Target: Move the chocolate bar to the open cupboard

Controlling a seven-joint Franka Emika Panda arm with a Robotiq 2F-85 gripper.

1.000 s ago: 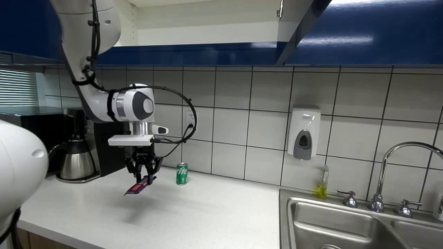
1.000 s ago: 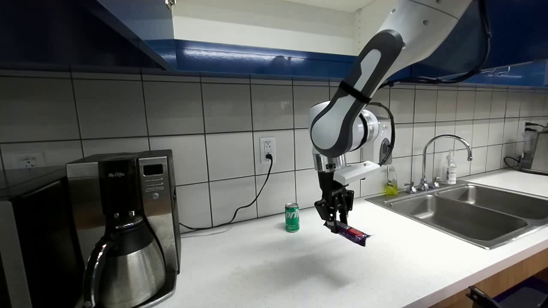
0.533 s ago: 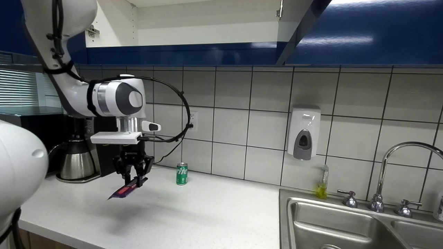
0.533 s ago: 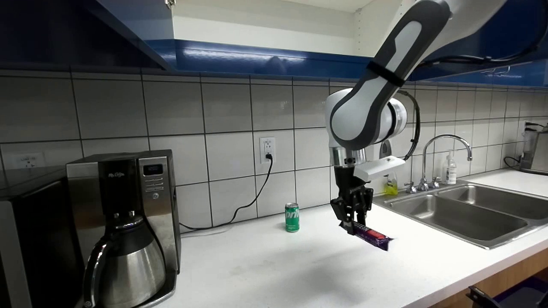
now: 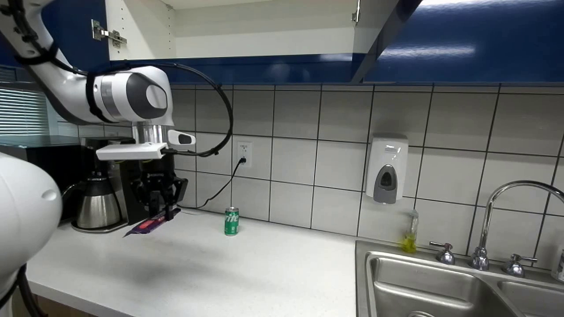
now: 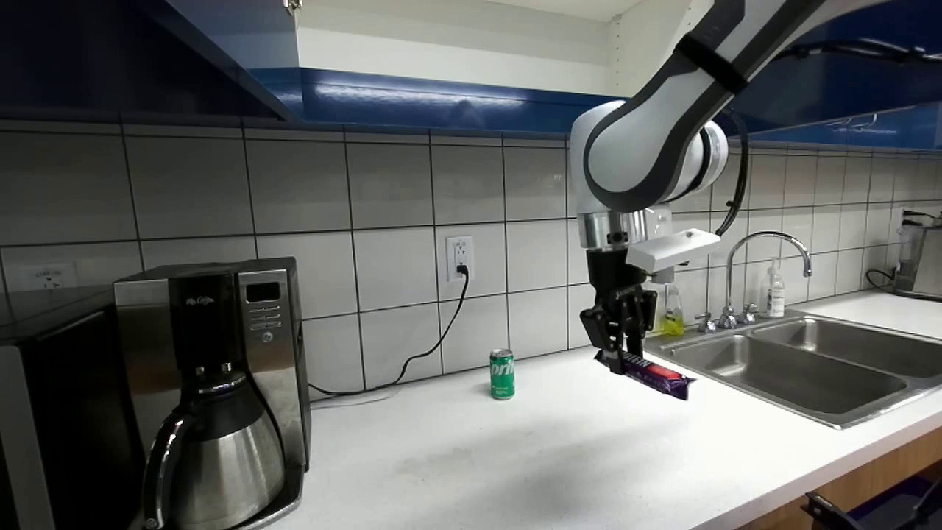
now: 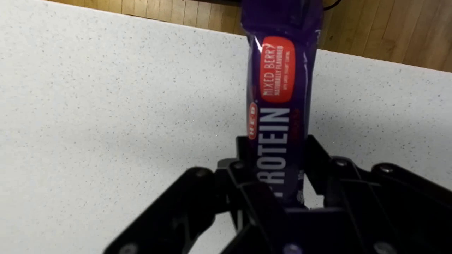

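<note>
White counter (image 6: 427,464) below, the gripper (image 6: 625,360) clamps the protein bar (image 7: 278,102) off-centre: likely light, slick, best held mid-length.

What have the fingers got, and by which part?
The purple protein bar: fingers on its long sides, toward the end away from the red label.
</note>
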